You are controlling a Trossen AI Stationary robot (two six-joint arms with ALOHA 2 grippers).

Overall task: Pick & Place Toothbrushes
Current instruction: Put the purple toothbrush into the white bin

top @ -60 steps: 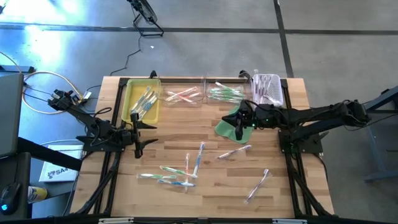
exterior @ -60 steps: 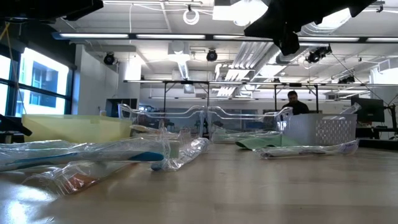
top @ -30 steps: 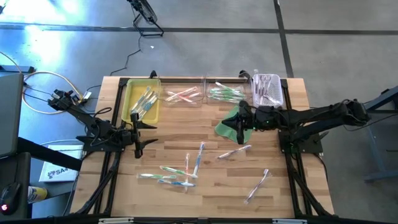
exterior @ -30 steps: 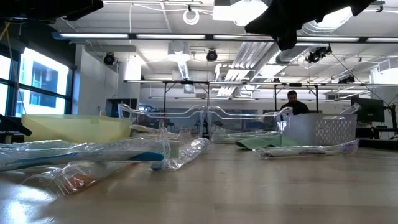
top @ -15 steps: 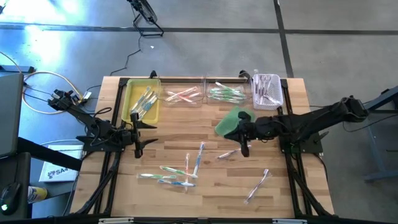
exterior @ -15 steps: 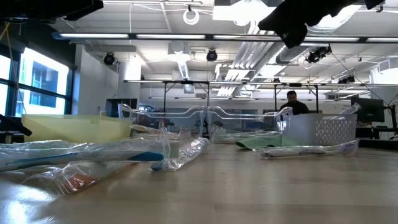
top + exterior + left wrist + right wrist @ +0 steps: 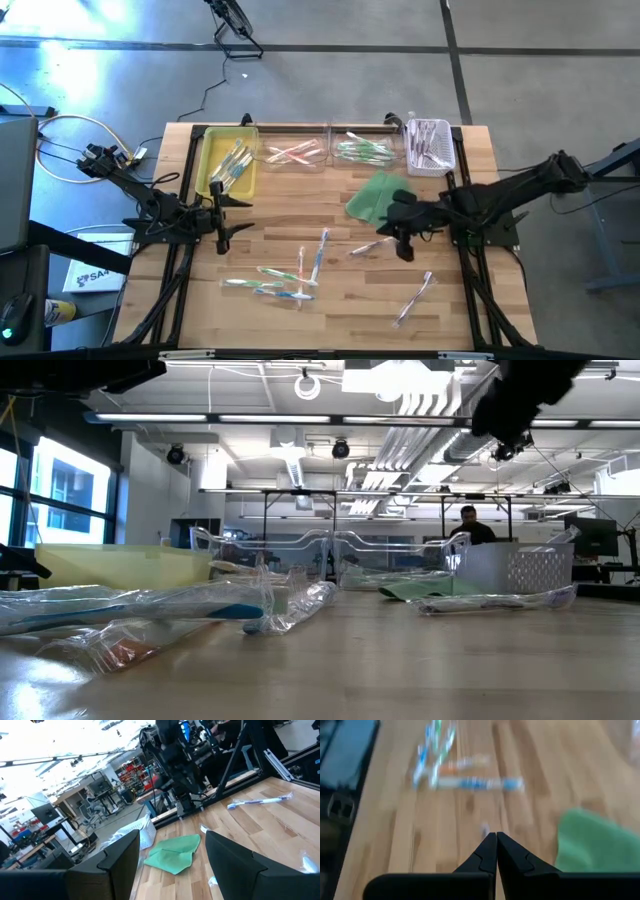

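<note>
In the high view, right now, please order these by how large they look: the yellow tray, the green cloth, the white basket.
1. Yellow tray: clearly the largest.
2. Green cloth and white basket: these look about alike in area, so I will not rank one above the other.

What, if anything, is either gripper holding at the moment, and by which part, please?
Nothing is held. The right gripper is shut and empty above the table near the green cloth; the left gripper is open and empty.
</note>
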